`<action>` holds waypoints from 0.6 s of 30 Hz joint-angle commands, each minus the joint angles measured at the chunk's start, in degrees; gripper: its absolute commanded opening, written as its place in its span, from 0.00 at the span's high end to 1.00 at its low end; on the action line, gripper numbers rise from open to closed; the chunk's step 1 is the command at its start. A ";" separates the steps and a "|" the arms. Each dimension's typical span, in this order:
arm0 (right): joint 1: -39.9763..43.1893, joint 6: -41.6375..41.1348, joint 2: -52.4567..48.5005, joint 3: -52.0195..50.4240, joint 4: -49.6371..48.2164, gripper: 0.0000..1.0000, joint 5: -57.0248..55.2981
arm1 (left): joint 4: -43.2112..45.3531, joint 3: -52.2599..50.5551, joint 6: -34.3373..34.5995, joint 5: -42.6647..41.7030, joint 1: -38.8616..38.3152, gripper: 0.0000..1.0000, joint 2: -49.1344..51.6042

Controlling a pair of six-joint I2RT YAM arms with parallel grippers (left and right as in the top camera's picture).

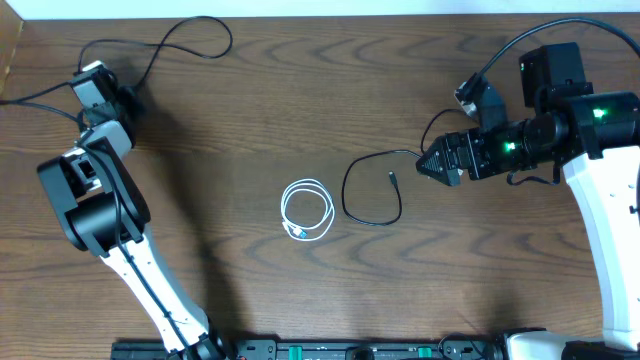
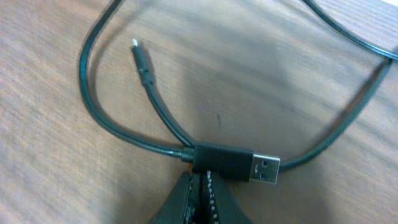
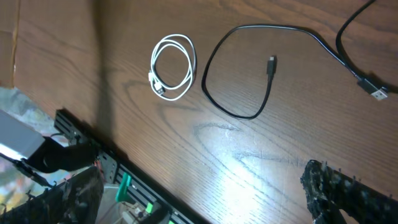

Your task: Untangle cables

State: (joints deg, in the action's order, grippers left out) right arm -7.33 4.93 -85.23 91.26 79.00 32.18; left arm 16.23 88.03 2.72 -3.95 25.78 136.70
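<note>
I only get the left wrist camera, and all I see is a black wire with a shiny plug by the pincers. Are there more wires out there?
Observer: Yes. A white cable wound in a small coil lies in the middle, touching nothing.
Operator: Anything near it?
Observer: A thin black cable bent into an open loop lies just to its right, apart from it.
Operator: Where's the other arm?
Observer: The right gripper hovers high above the table, clear of that loop, holding nothing that I can see.
</note>
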 commanded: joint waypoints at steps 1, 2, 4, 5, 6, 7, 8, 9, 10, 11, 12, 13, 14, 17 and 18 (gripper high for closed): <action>-0.26 -2.43 0.24 -0.20 0.07 0.02 1.05 | 0.31 -2.51 -1.22 0.96 0.85 0.92 7.48; -0.26 -2.84 0.24 -0.20 0.07 0.02 1.03 | 1.29 -2.49 -1.73 0.96 1.07 0.92 7.80; -0.26 -3.32 0.24 -0.20 -0.07 0.01 1.07 | 2.38 -2.32 -2.29 0.98 1.70 0.92 7.82; -0.26 -3.69 0.24 -0.20 -0.17 0.01 1.07 | 1.97 -1.86 -2.49 0.96 2.23 0.92 7.41; -0.26 -3.87 0.24 -0.20 -0.22 0.01 1.07 | 0.74 -1.22 -2.47 0.96 3.04 0.92 6.34; -0.26 -3.87 0.24 -0.20 -0.22 0.01 1.07 | -0.17 -0.83 -2.40 0.94 3.78 0.92 5.22; -0.26 -3.87 0.24 -0.20 -0.22 0.01 1.07 | -1.38 -0.68 -2.25 0.92 4.57 0.88 3.69; -0.26 -3.85 0.24 -0.20 -0.22 0.01 1.05 | -2.45 -0.68 -1.99 0.92 5.25 0.84 2.36; -0.26 -3.85 0.24 -0.20 -0.26 0.01 1.05 | -3.54 -0.68 -2.01 0.92 5.90 0.73 1.07; -0.26 -3.82 0.24 -0.20 -0.39 0.01 1.05 | -5.11 -0.68 -2.01 0.90 6.60 0.53 -0.61; -0.26 -3.82 0.24 -0.20 -0.55 0.01 1.03 | -6.51 -0.68 -2.01 0.72 7.10 0.26 -2.05; -0.26 -3.82 0.24 -0.20 -0.76 0.01 1.03 | -8.13 -0.68 -2.01 -0.07 7.54 0.18 -3.56; -0.26 -3.85 0.24 -0.20 -0.98 0.01 1.05 | -10.10 -0.68 -2.01 -1.11 7.91 0.10 -5.60; -0.26 -3.78 0.24 -0.20 -1.25 0.01 0.63 | -15.69 -0.68 -1.97 -5.25 8.15 0.04 -11.30; -0.26 -3.80 0.24 -0.20 -1.46 0.01 -0.46 | -17.88 -0.68 -1.95 -8.26 7.96 0.04 -13.60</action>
State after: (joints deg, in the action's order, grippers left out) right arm -7.33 1.85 -85.23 91.26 78.06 32.21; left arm 1.19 87.42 0.95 -5.74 34.63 129.88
